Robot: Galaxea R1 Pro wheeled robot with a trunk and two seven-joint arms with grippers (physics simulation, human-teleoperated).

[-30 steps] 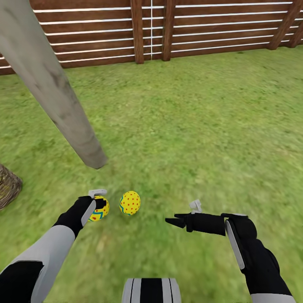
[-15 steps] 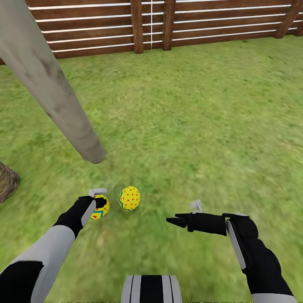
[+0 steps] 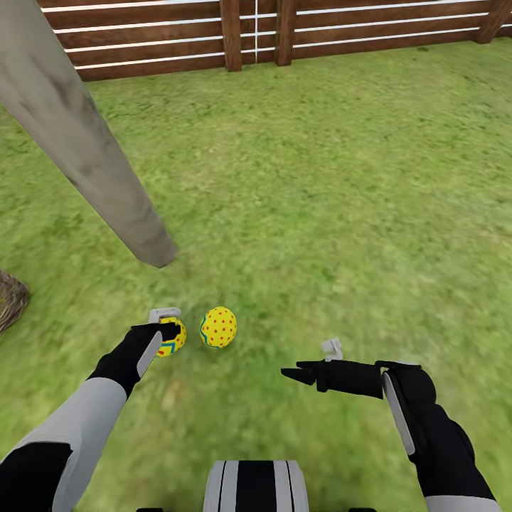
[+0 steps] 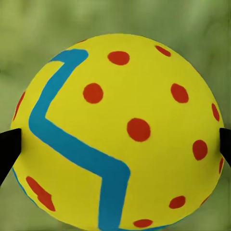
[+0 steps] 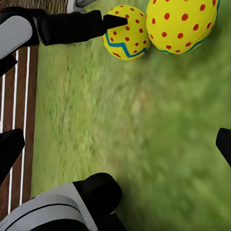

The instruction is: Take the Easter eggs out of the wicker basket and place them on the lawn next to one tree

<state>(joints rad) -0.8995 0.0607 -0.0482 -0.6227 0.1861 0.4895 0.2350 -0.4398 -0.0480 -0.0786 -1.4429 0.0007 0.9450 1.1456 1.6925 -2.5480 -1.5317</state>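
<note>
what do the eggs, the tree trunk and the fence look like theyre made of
The eggs, one in the left gripper and one on the grass, look like smooth painted plastic or ceramic: even matte yellow, crisp dots. The tree trunk looks like pale, streaky bark. The fence looks like brown stained wooden slats with posts.

One egg lies on the lawn [image 3: 320,213] close to the foot of the trunk [image 3: 85,149]. The left gripper [image 3: 165,329] holds the left egg [image 3: 173,336], its fingers partly covering it. The right egg [image 3: 219,327] sits just beside it, free. The right gripper [image 3: 293,374] hangs apart over grass, pointing left. A basket [image 3: 10,302] edge shows at far left, a fence [image 3: 284,32] behind.
</note>
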